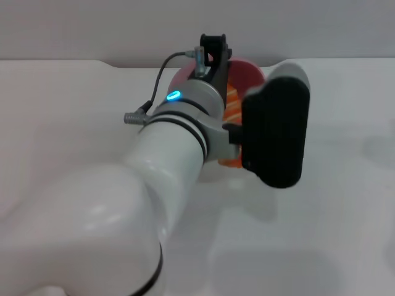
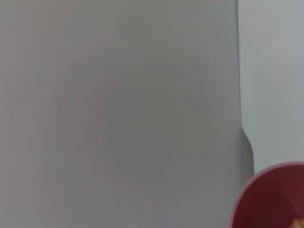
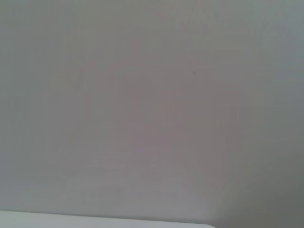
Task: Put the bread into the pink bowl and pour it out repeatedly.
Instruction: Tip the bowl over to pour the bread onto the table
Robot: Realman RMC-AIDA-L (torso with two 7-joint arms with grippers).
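My left arm reaches forward across the middle of the head view and covers most of the work. Its black gripper body (image 1: 273,132) sits in front of the pink bowl (image 1: 250,73), of which only part of the rim and inner wall shows behind the wrist. The bread (image 1: 233,106), striped orange and cream, shows in a strip between the wrist and the gripper body, with its lower end poking out below. I cannot tell whether it rests inside the bowl. In the left wrist view the pink bowl (image 2: 270,199) fills one corner, with a sliver of the bread (image 2: 299,222) inside it. The right gripper is out of view.
The white table (image 1: 333,216) spreads around the arm, with a pale wall behind its far edge. The right wrist view shows only a plain grey-white surface.
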